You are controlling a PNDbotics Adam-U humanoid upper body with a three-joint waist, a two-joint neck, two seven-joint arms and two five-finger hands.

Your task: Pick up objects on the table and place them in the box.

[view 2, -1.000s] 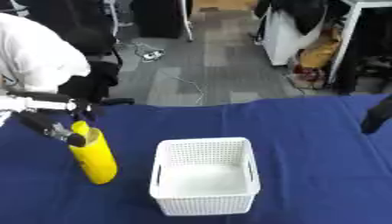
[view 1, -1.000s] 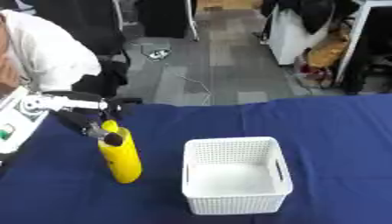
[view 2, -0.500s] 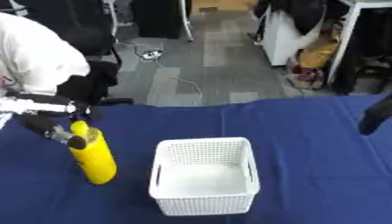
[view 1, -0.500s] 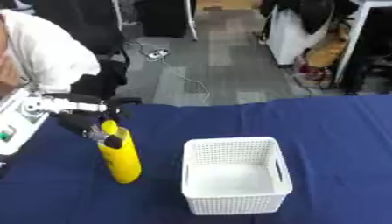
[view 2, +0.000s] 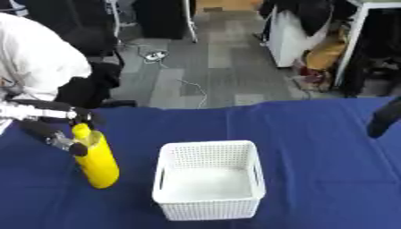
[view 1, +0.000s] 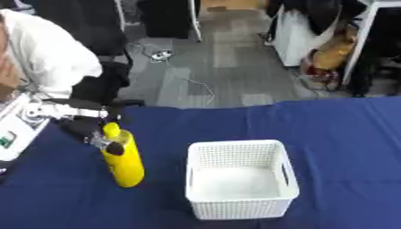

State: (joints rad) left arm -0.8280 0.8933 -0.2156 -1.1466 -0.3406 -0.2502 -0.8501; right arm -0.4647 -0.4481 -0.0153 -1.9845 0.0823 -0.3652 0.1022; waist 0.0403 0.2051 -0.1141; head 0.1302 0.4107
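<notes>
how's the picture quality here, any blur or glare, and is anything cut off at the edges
Left eye view: soft all over, the left hand at the yellow bottle smeared so its fingers don't resolve; no glare on the blue table; white basket evenly lit, little shadow. Right eye view: same softness; a dark shape at the right edge, probably the right hand, is cropped.

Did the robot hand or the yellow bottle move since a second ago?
Hardly. The left robot hand stays at the neck of the yellow bottle, which still stands upright on the blue table. The white basket stays empty beside it. Nothing got picked up yet.
</notes>
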